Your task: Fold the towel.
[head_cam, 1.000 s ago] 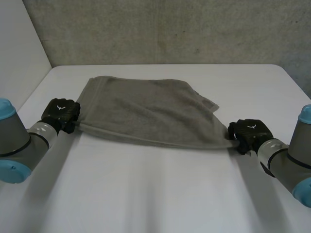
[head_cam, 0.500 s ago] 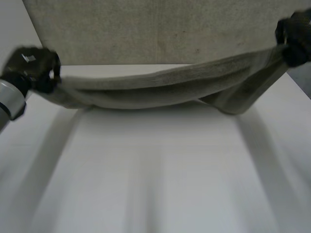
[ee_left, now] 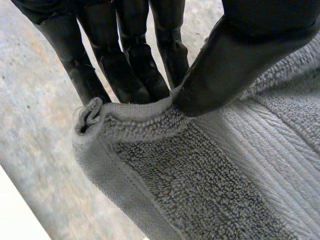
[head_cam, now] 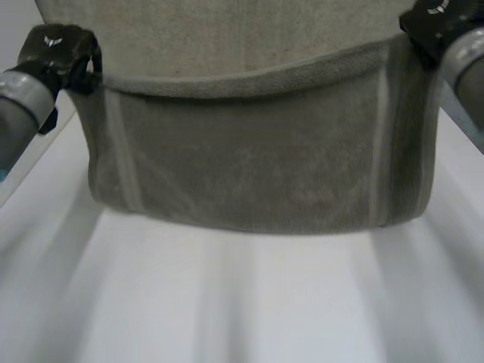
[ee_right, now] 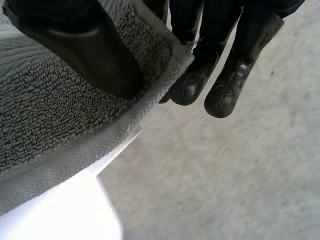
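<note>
Head view: towel [head_cam: 249, 166] hangs above table [head_cam: 227, 302], left hand [head_cam: 57, 53] and right hand [head_cam: 432, 21] at top corners.
Left wrist view: thumb, fingers pinch corner.
Right wrist view: thumb clamps hem against fingers.
Advice: hold top edge level, taut; land lower edge first.

A concrete wall [head_cam: 227, 34] backs the white table [head_cam: 227, 302].
</note>
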{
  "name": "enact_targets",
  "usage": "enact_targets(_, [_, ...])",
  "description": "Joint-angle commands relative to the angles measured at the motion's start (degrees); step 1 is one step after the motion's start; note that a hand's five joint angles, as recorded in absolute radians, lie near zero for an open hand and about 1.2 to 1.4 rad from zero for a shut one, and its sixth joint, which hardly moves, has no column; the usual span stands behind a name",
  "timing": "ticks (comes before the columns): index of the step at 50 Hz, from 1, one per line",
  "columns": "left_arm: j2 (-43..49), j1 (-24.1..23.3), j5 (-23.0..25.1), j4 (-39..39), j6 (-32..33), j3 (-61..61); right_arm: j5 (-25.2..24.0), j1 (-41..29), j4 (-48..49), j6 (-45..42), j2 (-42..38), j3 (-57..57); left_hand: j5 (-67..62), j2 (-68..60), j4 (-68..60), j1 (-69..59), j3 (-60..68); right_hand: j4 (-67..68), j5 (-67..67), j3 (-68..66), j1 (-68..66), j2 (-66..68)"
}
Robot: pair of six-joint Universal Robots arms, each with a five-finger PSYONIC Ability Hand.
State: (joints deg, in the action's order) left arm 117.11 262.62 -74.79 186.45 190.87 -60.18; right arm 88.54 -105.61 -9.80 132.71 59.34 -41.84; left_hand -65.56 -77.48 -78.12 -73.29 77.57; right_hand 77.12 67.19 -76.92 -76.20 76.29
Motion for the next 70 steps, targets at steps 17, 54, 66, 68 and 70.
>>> enact_targets(17, [4.45,-1.59,-5.99,-1.97,-4.19,21.03,-5.92,-1.27,-1.08,9.58,-7.66,23.93,-4.44,-2.52,-1.88,-6.71,2.43,2.88,2.81,-3.08,-3.8,3.71])
enact_targets(54, [-27.01,10.98,15.28,5.59,-2.42,-39.49,-16.73,11.82,-3.38,5.63,22.83,-39.45,-4.44,-2.52,-1.88,-6.71,2.43,2.88,2.81,-3.08,-3.8,3.71])
enact_targets(66, [-15.44,8.09,14.5,6.12,-2.51,-34.23,-15.42,12.53,-3.47,5.1,11.45,-31.66,-4.44,-2.52,-1.88,-6.71,2.43,2.88,2.81,-3.08,-3.8,3.71])
enact_targets(68, [-12.81,6.69,14.23,6.03,-2.52,-32.12,-14.37,11.75,-3.65,5.1,8.28,-29.2,-4.44,-2.52,-1.88,-6.71,2.43,2.88,2.81,-3.08,-3.8,3.71])
enact_targets(70, [-9.91,5.2,14.23,6.2,-2.52,-29.84,-12.6,9.9,-3.65,5.28,5.44,-27.06,-4.44,-2.52,-1.88,-6.71,2.43,2.88,2.81,-3.08,-3.8,3.71])
